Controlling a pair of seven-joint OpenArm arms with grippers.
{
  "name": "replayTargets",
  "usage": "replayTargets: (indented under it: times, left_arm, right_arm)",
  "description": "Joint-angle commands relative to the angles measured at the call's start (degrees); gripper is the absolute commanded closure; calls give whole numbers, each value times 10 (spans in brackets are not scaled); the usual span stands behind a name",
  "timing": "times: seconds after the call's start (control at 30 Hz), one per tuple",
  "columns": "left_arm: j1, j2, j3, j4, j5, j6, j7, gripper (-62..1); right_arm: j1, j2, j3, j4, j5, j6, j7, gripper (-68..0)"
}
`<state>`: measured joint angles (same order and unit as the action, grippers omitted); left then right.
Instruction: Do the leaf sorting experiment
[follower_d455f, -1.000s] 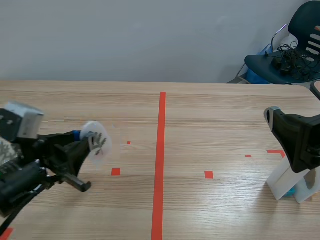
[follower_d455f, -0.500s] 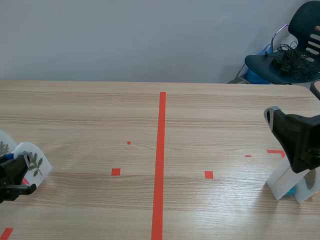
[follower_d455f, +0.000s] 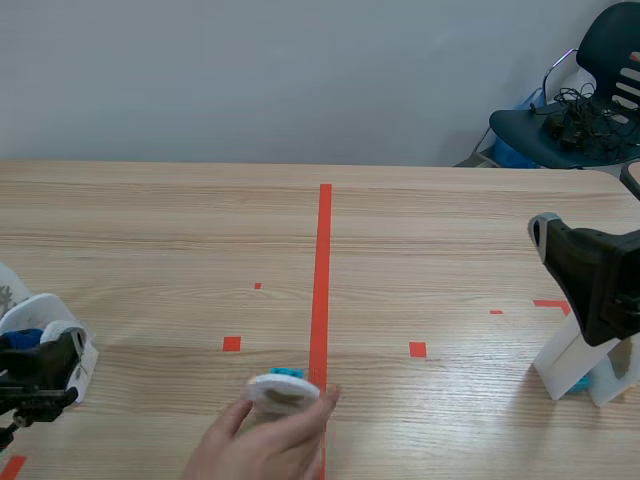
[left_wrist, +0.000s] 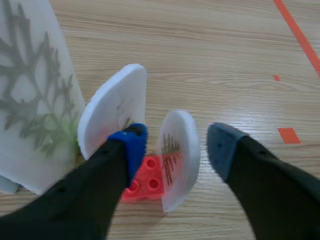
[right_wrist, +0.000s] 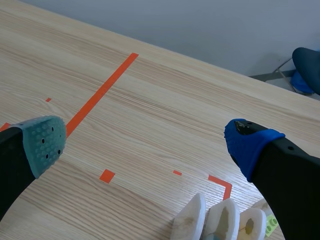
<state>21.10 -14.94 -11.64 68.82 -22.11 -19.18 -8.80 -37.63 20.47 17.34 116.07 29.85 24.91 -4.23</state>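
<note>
Disc (follower_d455f: 283, 388), lying flat in a person's hand (follower_d455f: 262, 440) by the centre tape (follower_d455f: 322, 280) — seemingly nearer the left gripper (left_wrist: 176, 144), fingers spread, than the right gripper (right_wrist: 145, 140) — likewise spread.

Between the spread jaws of the left gripper (left_wrist: 176, 139), a white oval disc (left_wrist: 180, 160) printed with a small dark leaf is stood on edge in a red brick (left_wrist: 146, 179). It is close to the blue-padded finger and to the other, with a small gap to each. Just outside that finger a second white disc (left_wrist: 112, 107) is stood upright, and beside it is a large translucent card (left_wrist: 35, 95) bearing a grey-green fern-like leaf. Below the parted jaws of the right gripper (right_wrist: 146, 141), three white discs (right_wrist: 222, 220) are lined up on edge, nearer its blue-padded finger. A fourth disc (follower_d455f: 283, 388), mounted on a blue brick, is held in a person's hand (follower_d455f: 262, 445), well apart from both grippers.
</note>
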Motion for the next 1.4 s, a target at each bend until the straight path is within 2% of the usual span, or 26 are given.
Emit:
replayTargets:
  times: [0.0,0.13,0.27,0.3,0.43,0.6,0.7,0.8,0.9,0.97,1.07,1.17,1.37]
  left_arm:
    - [-2,-4,-2,18,-2,-18,-7,-409]
    - [9,-5,-29,66,-6,-99,10,-418]
    - [38,-14,-73,151,-71,-201,49,-418]
    - [47,-16,-86,174,-82,-207,57,-418]
    - [86,-26,-123,270,-102,-207,84,-430]
    - [136,-40,-129,359,-105,-207,91,-583]
    - [150,-43,-129,376,-105,-207,94,-598]
    - [151,-47,-128,377,-101,-207,129,-598]
    - [151,-67,-128,372,-99,-207,136,-598]
    - [151,-83,-128,367,-99,-207,136,-598]
    - [151,-100,-128,362,-99,-207,136,-598]
    - [151,-106,-128,361,-99,-207,135,-598]
    - [151,-107,-128,361,-99,-207,133,-598]
  right_arm:
    - [8,2,4,-2,4,0,7,-679]
    - [8,2,4,-2,4,0,7,-679]
    - [8,2,4,-2,4,0,7,-679]
    - [8,2,4,-2,4,0,7,-679]
    - [8,2,4,-2,4,-2,7,-679]
    - [8,2,4,-2,4,-4,7,-679]
    - [8,2,3,-2,4,1,7,-679]
    - [8,2,2,-2,4,4,7,-679]
    - [10,2,-10,-3,4,8,-3,-679]
    - [13,2,-29,-7,4,17,-12,-679]
    - [24,2,-76,-23,-4,17,-10,-679]
    - [45,1,-132,-55,-40,17,-3,-679]
    - [103,-11,-252,-146,-118,14,44,-679]
